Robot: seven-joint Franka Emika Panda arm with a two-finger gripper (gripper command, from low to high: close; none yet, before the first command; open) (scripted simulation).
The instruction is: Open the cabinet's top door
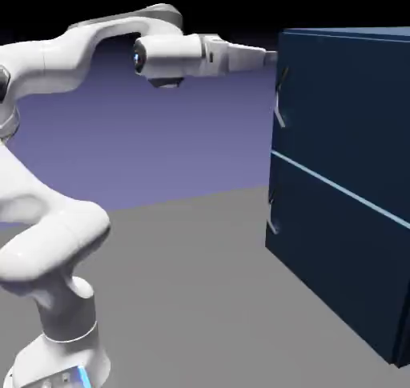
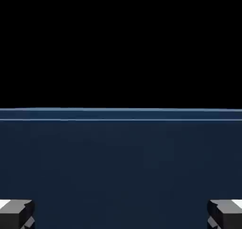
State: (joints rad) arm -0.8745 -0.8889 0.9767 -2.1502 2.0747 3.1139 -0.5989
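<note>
Two stacked panels, one open gripper: arm levels at cabinet's upper edge

Navy cabinet (image 1: 352, 170) fills the exterior view's right; its top door (image 1: 344, 106) sits shut above the lower panel (image 1: 336, 250), the bar handle (image 1: 279, 98) at the left edge. Jaws spread wide, empty, the gripper (image 1: 271, 57) meets the cabinet high, seemingly above that handle. Closing here likely catches nothing; pushing forward could jam fingertips (image 2: 16, 213) against the panel.

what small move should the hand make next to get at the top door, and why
Probably lower the hand a little: it sits open and level at the cabinet's top edge, above the top door's handle, and nothing lies between its fingertips.
</note>
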